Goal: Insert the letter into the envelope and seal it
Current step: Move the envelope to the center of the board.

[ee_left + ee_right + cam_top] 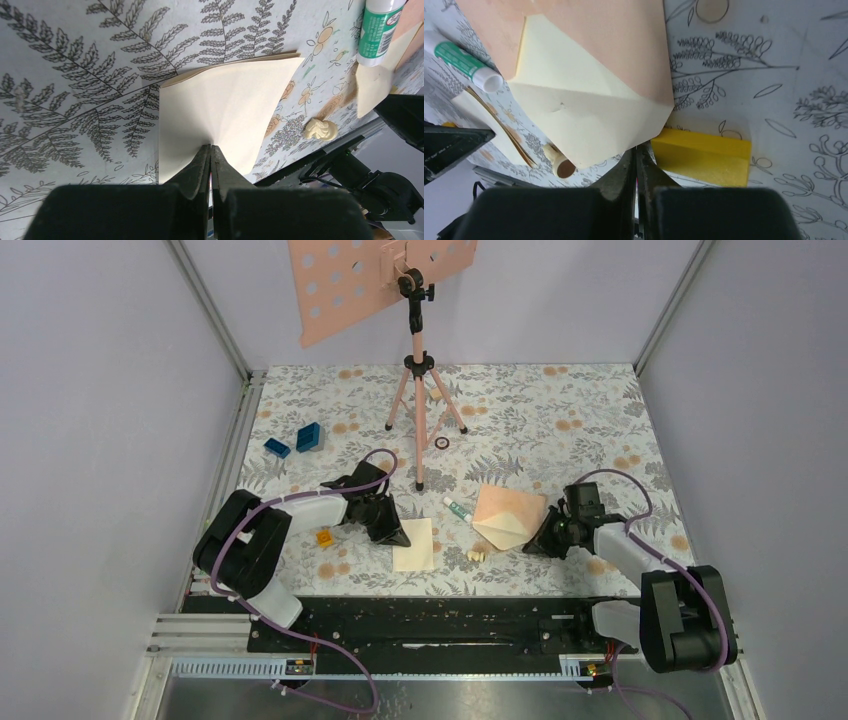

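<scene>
The letter (415,545) lies cream back up at the table's near middle. My left gripper (397,531) is shut on top of it, in from its left edge. In the left wrist view the letter (225,100) bows upward from the shut fingertips of the left gripper (211,146). The peach envelope (508,517) sits to the letter's right with its near side raised and its cream inner flap (584,120) open. My right gripper (538,540) is at the envelope's right corner. In the right wrist view the right gripper (636,147) is shut on the flap's edge below the envelope (614,40).
A green-and-white glue stick (457,508) lies between letter and envelope. A cream swirl piece (477,555) sits near the front edge and a yellow block (704,160) beside my right fingers. An orange block (324,537), blue blocks (308,436) and a pink tripod stand (417,390) stand further off.
</scene>
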`<control>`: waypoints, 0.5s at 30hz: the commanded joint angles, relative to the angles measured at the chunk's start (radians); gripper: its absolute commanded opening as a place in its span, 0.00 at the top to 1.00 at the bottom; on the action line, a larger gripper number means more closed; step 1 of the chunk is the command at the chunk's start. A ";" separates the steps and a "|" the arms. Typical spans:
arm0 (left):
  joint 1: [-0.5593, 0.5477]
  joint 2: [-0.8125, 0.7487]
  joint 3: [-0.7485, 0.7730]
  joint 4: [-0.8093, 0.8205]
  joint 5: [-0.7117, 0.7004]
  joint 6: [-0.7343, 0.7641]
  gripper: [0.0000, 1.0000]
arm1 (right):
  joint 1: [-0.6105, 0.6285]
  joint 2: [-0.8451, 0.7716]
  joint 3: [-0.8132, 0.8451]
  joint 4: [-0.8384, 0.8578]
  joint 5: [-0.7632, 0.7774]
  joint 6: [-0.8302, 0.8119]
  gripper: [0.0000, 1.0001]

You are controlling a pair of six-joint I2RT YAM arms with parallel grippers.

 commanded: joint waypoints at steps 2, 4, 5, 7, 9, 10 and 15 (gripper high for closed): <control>-0.006 0.011 0.017 -0.025 -0.049 0.015 1.00 | -0.001 -0.015 0.046 -0.022 0.204 0.030 1.00; -0.006 0.008 0.012 -0.023 -0.052 0.014 1.00 | -0.002 -0.044 0.070 -0.103 0.320 0.023 1.00; -0.007 0.007 0.008 -0.020 -0.051 0.013 1.00 | -0.003 -0.062 0.078 -0.148 0.363 0.020 1.00; -0.007 0.006 0.002 -0.018 -0.050 0.012 1.00 | -0.002 -0.095 0.095 -0.207 0.446 0.019 1.00; -0.006 0.005 0.001 -0.018 -0.048 0.014 1.00 | -0.003 -0.128 0.114 -0.267 0.519 0.022 1.00; -0.006 0.004 0.001 -0.018 -0.049 0.014 1.00 | -0.002 -0.144 0.124 -0.282 0.532 0.017 1.00; -0.007 -0.006 0.003 -0.018 -0.045 0.017 1.00 | -0.002 -0.238 0.130 -0.163 0.323 -0.024 0.96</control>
